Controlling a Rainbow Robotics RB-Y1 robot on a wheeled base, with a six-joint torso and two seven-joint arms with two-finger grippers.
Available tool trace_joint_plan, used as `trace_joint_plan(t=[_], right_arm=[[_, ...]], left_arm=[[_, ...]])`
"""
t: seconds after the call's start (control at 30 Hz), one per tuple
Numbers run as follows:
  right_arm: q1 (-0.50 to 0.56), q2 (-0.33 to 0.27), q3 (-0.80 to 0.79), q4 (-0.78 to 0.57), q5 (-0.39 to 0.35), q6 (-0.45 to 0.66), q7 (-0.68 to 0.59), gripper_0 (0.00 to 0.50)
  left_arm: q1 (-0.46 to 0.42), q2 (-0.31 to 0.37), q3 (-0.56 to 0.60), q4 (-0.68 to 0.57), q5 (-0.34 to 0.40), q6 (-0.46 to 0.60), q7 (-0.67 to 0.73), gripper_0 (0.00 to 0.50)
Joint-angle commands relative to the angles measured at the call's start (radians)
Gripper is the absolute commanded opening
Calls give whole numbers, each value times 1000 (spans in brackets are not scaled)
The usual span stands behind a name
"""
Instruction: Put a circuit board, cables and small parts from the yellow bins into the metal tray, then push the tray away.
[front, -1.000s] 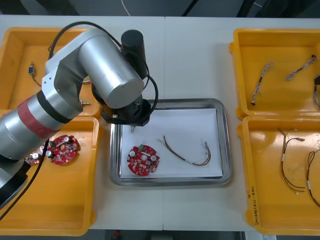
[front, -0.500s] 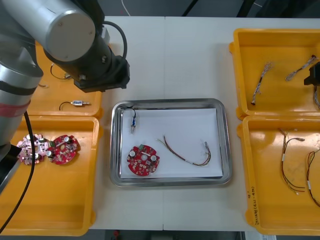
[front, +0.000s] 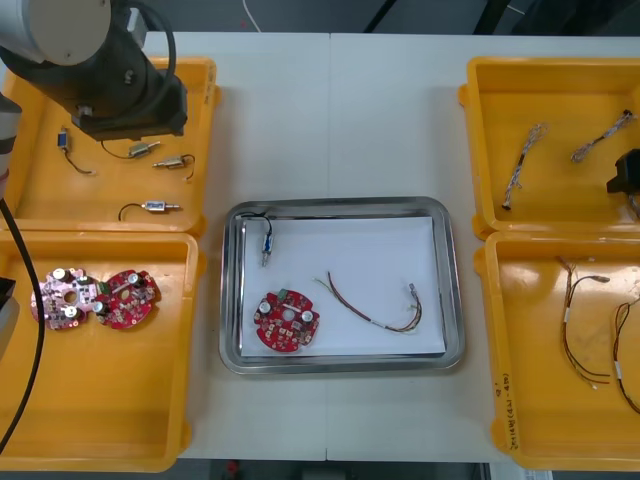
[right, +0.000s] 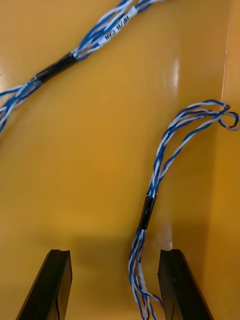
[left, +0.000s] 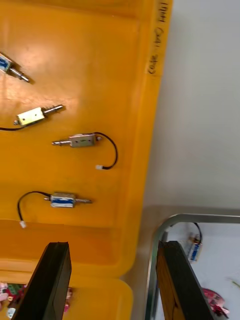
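Left gripper (left: 114, 245): fingers spread, nothing held. I read it above the inner edge of a yellow bin (left: 75, 50). Four small metal parts (left: 82, 141) lie on the bin floor ahead of the fingertips. The metal tray (left: 210, 217) has its corner just beside one finger. It holds a circuit board (front: 288, 322), a red and yellow cable (front: 375, 305) and a single metal part (front: 267, 245).

Right gripper (right: 114, 252): fingers spread, low over the right-hand bin (right: 100, 150). A blue and white cable (right: 155, 175) runs between them, nearer one finger (right: 172, 280), unclamped. A second cable (right: 75, 55) lies farther ahead.
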Motion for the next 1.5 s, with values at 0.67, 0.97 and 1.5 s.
trace_joint_plan(t=[0.67,0.97,1.5], right_arm=[[41,21,46,-8,-42,-76,30,500],[52,29,46,-9,-44,-90,27,500],[57,30,42,-9,-67,-104,35,0]], left_arm=[[-97,49,196,355,-171,-91,-335,500],[-97,49,260,424,-194,-226,-398,500],[-152,64,331,671,-235,-459,-518,500]])
